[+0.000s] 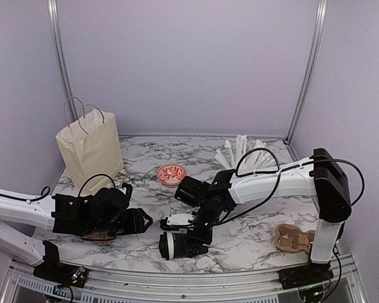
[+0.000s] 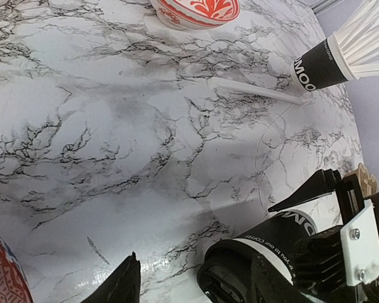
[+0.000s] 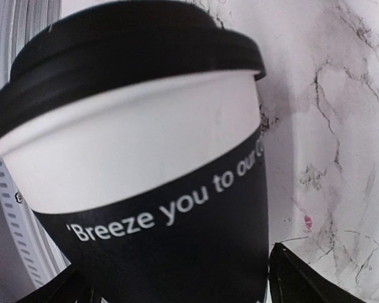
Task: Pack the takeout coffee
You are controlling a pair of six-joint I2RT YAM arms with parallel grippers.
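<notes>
The takeout coffee [image 1: 170,245] is a black paper cup with a white band and a black lid [image 3: 126,57]. It lies on its side on the marble table near the front edge, lid pointing left. My right gripper [image 1: 188,242] reaches down over its body, one finger on each side, open with a thin gap showing at the right fingertip [image 3: 290,274]. In the left wrist view the cup [image 2: 271,246] lies at the lower right. My left gripper [image 1: 144,222] hovers just left of the cup, open and empty, with both fingertips [image 2: 127,281] showing.
A tan paper bag [image 1: 90,151] stands at the back left. A red patterned bowl [image 1: 171,173] sits mid-table, and another [image 1: 102,238] lies under my left arm. A black cup of white straws [image 2: 319,66] and a loose straw [image 2: 252,90] are at the back right. A cardboard carrier [image 1: 295,238] lies front right.
</notes>
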